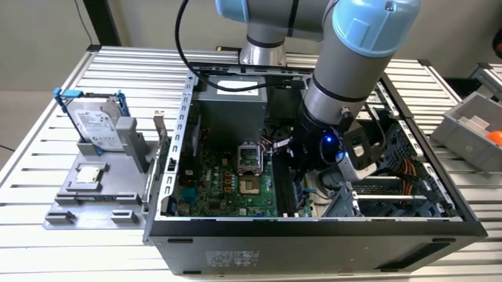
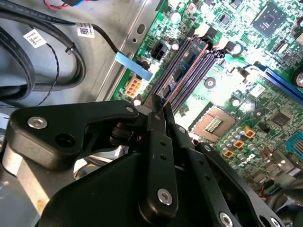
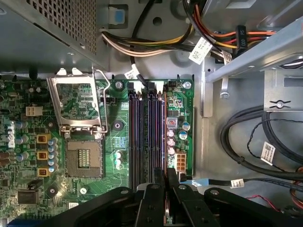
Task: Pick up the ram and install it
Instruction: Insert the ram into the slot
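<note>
Ram stands in its slot at 3 o'clock from the socket in the exterior view, its end pinched by the gripper; it may not be clicked in yet.

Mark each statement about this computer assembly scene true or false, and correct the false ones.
1. The hard drive stands on the grey holder outside the computer case. True.
2. The processor socket holds a chip. False: it is empty, with its frame swung open; the square chip lies on the grey holder.
3. The gripper hangs over the grey holder. False: it is inside the case, at the memory slots.
4. The gripper is shut on the ram, which stands edge-on in line with a slot. True.
</note>
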Controlling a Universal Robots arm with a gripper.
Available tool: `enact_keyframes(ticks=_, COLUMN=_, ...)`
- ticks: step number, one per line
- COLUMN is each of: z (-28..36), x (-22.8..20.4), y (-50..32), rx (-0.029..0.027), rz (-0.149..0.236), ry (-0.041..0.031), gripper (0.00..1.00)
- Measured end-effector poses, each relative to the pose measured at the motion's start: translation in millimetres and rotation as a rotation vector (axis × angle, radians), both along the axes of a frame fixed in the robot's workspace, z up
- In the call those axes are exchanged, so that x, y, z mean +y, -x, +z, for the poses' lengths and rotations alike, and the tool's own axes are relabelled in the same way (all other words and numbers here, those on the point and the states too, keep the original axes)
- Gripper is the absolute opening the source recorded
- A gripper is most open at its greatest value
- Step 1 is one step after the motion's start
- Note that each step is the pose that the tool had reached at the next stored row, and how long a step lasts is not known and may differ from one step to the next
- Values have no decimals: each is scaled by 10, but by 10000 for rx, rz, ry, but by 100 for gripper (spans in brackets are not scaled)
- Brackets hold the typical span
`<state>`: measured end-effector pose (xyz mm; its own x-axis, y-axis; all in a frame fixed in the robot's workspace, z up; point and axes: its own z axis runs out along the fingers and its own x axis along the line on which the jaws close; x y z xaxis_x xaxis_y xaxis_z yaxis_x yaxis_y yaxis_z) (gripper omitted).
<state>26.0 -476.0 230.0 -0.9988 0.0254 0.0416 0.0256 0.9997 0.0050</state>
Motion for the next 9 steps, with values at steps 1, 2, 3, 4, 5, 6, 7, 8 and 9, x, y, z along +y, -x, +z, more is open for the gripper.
enact_keyframes(ticks=1, z=-2, x=-1, y=2, rx=0, rz=-1, ry=2, gripper=0)
enact_keyframes(ticks=2, z=-7, x=0, y=3, rx=-1, rz=0, ry=-1, gripper=0)
enact_keyframes(ticks=3, z=-10, x=-1, y=5, rx=-1, rz=1, ry=-1, gripper=0)
enact_keyframes(ticks=4, z=-13, x=-1, y=7, rx=0, rz=0, ry=0, gripper=0)
enact_keyframes(ticks=5, z=-16, x=-1, y=7, rx=0, rz=0, ry=3, gripper=0)
enact_keyframes(ticks=6, z=-23, x=-1, y=7, rx=-2, rz=2, ry=13, gripper=0)
enact_keyframes(ticks=7, z=-29, x=0, y=6, rx=-1, rz=2, ry=34, gripper=0)
enact_keyframes(ticks=8, z=-35, x=-1, y=7, rx=0, rz=1, ry=44, gripper=0)
enact_keyframes(ticks=9, z=-41, x=-1, y=7, rx=-1, rz=1, ry=48, gripper=0)
